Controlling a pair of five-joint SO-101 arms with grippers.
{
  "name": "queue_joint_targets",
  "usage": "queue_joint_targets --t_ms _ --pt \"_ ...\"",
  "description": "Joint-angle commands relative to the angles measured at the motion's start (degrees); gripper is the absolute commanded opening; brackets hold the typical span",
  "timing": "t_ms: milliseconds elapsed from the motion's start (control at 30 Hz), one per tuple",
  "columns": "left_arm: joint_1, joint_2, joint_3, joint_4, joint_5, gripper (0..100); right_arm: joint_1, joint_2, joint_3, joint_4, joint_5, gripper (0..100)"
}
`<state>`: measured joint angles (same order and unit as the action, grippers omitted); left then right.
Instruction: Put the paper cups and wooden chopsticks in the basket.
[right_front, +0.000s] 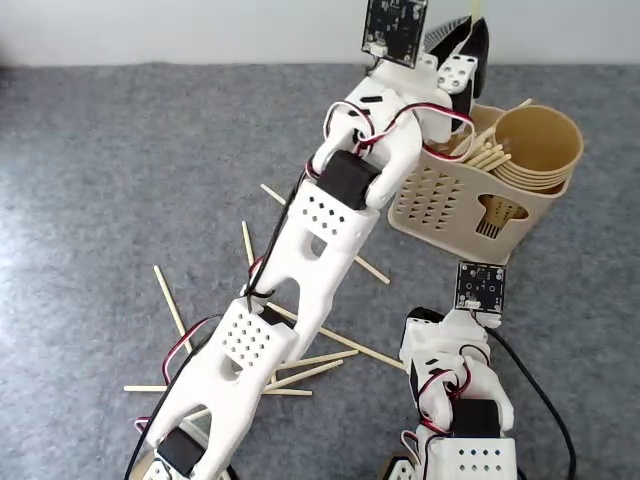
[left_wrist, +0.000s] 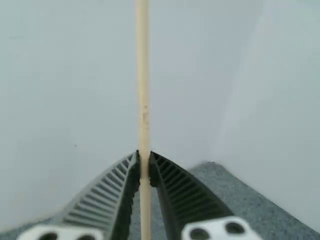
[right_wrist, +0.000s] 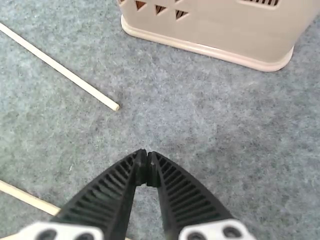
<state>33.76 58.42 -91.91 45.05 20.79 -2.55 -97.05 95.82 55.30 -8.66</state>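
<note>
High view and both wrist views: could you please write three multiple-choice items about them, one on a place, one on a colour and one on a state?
1. Where are the paper cups?
A. stacked in the basket
B. in front of it
C. behind it

2. What colour is the table cover?
A. red
B. grey
C. green

3. What is the state of the left end effector?
A. open and empty
B. shut on a cup
C. shut on a chopstick

Key: 1 A, the nested rims sit inside the basket's wall. 2 B, the cover is grey in the high view. 3 C, its jaws pinch the upright stick in the left wrist view.
</note>
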Motion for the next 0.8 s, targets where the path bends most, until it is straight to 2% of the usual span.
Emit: queue_joint_targets --t_ms 0,67,267,533,700,767 --pt "0.26 -1.23 -4.18 1.67 -3.78 1 0.31 -1.27 0.70 0.22 0.00 0.9" --pt "0.53 -1.23 -4.18 5.45 -5.54 3 0.31 -1.27 0.70 0.22 0.00 0.9" --pt "0.62 -3.69 -4.18 13.71 -4.75 14 0.31 -1.27 0.70 0.22 0.00 0.9" --pt "1.05 -12.22 -4.18 20.66 -4.66 14 0.31 -1.27 0.70 0.22 0.00 0.9" --pt "0.97 -18.73 -4.18 31.74 -4.40 14 0.31 -1.27 0.70 0.22 0.00 0.9" --pt "0.70 -21.10 -4.18 36.84 -1.85 14 0.31 -1.27 0.70 0.22 0.00 0.9"
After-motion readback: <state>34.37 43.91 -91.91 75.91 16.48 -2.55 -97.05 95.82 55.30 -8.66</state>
